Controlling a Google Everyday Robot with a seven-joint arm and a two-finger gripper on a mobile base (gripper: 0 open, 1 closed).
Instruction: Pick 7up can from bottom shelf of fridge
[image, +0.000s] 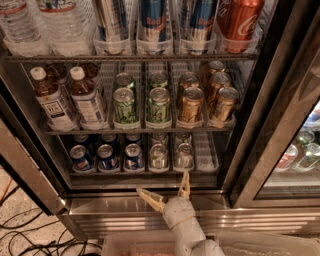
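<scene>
The fridge (280, 95) stands open in front of me. Its bottom shelf (205, 150) holds three dark blue cans on the left and two silvery 7up cans side by side, one in the middle lane (158, 156) and one to its right (184, 155). More cans show dimly behind them. My gripper (167, 189) is low, just in front of the shelf edge, below and slightly in front of the 7up cans. Its two fingers are spread wide apart and hold nothing.
The rack above carries bottles (52, 102), lime-green cans (125, 106) and gold cans (191, 105). The top rack holds tall cans and a red can (239, 22). A steel sill (110, 205) runs below. A second door (295, 150) is at right. Cables (25, 235) lie on the floor at left.
</scene>
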